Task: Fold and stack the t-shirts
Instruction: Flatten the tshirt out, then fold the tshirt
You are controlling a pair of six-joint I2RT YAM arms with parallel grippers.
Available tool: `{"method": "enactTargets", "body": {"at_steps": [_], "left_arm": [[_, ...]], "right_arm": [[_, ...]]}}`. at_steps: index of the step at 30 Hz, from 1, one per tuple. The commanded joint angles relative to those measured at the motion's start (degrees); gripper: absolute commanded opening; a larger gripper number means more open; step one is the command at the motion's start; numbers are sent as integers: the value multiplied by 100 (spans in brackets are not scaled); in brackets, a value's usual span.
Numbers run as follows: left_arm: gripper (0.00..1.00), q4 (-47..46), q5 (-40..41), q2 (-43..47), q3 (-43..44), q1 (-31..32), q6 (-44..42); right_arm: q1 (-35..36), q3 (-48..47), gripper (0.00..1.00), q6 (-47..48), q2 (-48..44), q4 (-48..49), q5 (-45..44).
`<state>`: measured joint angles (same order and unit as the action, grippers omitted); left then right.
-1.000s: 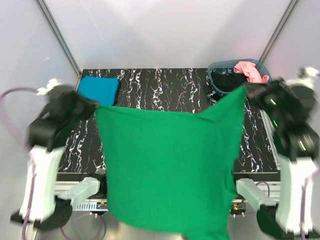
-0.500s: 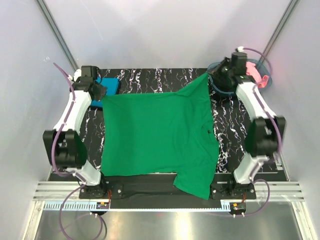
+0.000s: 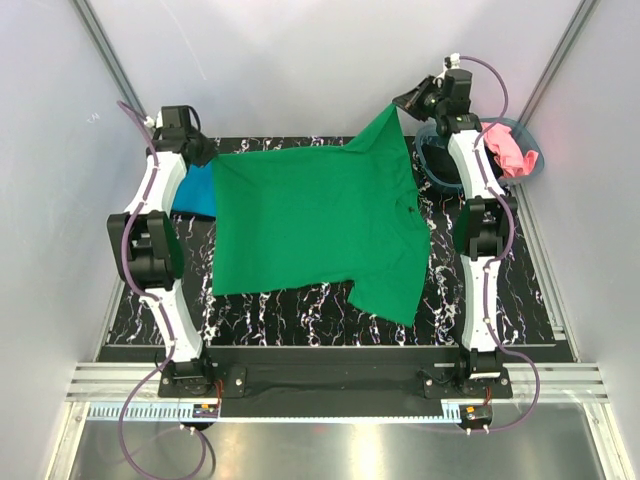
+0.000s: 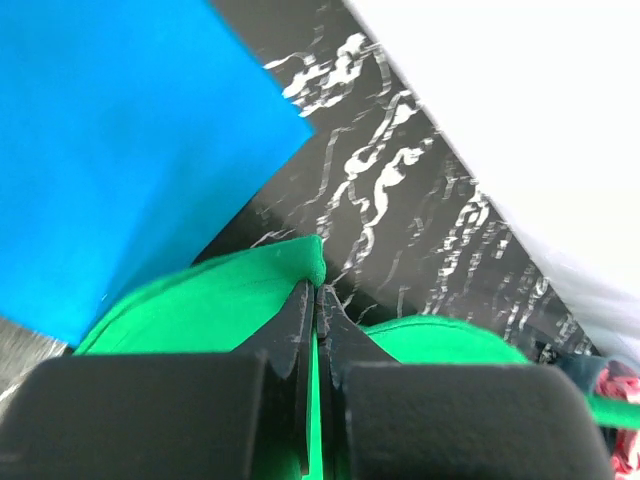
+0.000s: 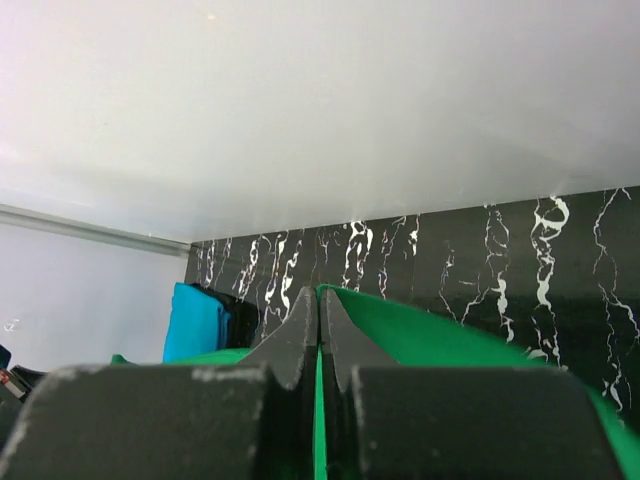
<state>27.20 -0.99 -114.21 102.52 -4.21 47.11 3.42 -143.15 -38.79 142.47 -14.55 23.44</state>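
Both jaws pinch green t-shirt (image 3: 310,220) corners over table (image 3: 290,315).

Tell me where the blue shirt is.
In the top view the blue shirt lies at the far left of the table, beside the left arm, partly covered by the green shirt.

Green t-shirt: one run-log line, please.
left gripper: shut on bright green cloth t-shirt | right gripper: shut on it | shirt: spread over black marbled table
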Motion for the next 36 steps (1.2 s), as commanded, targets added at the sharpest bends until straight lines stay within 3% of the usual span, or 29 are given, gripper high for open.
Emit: {"method": "enactTargets", "body": {"at_steps": [1, 9, 24, 30, 36], "left_arm": [[0, -242, -199, -22, 295, -150, -220], [0, -356, -384, 434, -653, -265, -360], [0, 66, -638, 1393, -2077, -265, -703], [0, -215, -700, 1779, -3166, -238, -589], [0, -285, -665, 1648, -3387, -230, -677]], "right_arm": [[-8, -267, 0, 196, -44, -250, -23], [-193, 1955, 0, -15, -1318, -382, -323], [-553, 3627, 0, 468, -2540, -1472, -349], [-553, 4864, 0, 460, -3094, -1139, -349], [-553, 5490, 0, 433, -3112, -866, -314]]}}
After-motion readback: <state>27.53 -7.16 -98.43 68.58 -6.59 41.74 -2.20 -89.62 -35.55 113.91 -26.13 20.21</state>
